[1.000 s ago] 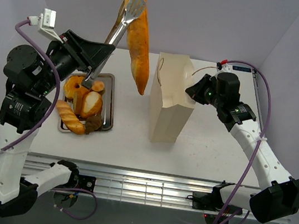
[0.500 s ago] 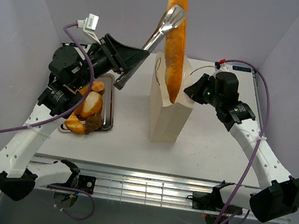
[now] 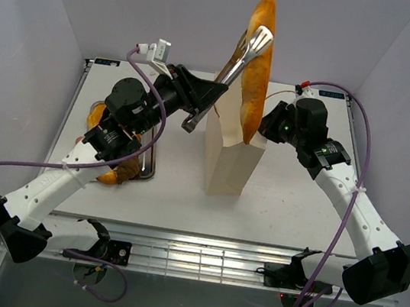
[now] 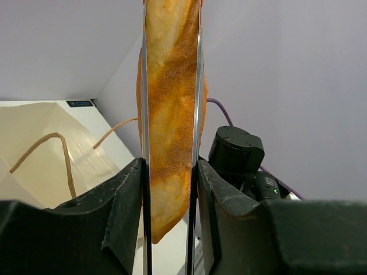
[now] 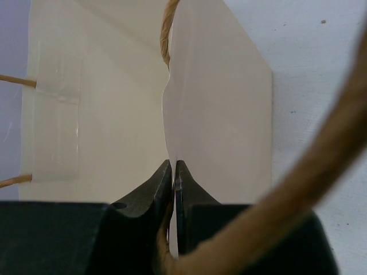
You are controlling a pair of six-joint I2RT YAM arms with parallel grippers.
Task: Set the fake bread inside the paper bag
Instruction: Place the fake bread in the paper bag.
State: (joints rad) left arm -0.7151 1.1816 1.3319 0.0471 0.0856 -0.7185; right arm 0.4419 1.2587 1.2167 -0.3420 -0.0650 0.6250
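A long golden baguette point(image 3: 258, 69) hangs upright, clamped between silver tongs point(image 3: 239, 57). My left gripper point(image 3: 200, 106) is shut on the tongs' handles. The baguette's lower tip is over the right side of the open top of the cream paper bag point(image 3: 227, 157). In the left wrist view the baguette point(image 4: 170, 114) sits between the tong blades point(image 4: 143, 172), beyond my left gripper point(image 4: 170, 169). My right gripper point(image 3: 267, 124) is shut on the bag's right rim, which the right wrist view point(image 5: 174, 169) shows pinching the paper wall point(image 5: 218, 114). More bread pieces point(image 3: 109, 174) lie on the tray.
A steel tray point(image 3: 149, 162) sits left of the bag, mostly hidden under my left arm. A cord handle point(image 5: 321, 172) loops close across the right wrist view. The bag stands mid-table between both arms.
My left arm has swung the tongs and baguette to the right, from above the tray side to over the bag's top. My right gripper has kept its hold on the bag.
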